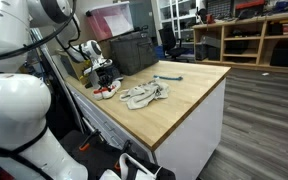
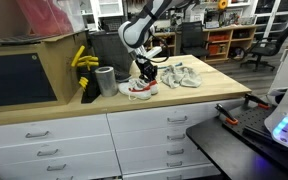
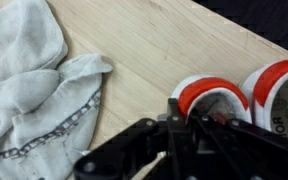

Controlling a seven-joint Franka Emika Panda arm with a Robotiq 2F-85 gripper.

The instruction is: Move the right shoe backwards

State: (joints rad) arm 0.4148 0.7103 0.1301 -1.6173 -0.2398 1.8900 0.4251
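In an exterior view a brown box [image 2: 19,75] stands at the left end of the wooden counter [image 2: 209,93], with a grey cup [image 2: 106,80] just right of it. Next come the red-and-white shoes [image 2: 141,89], side by side near the counter's middle. The gripper [image 2: 147,72] is down at them, closed on one shoe. A crumpled cloth [image 2: 181,75] lies just beside them, farther right. The wrist view shows the cloth at left and both shoes at right. The jaws stand nearly shut.
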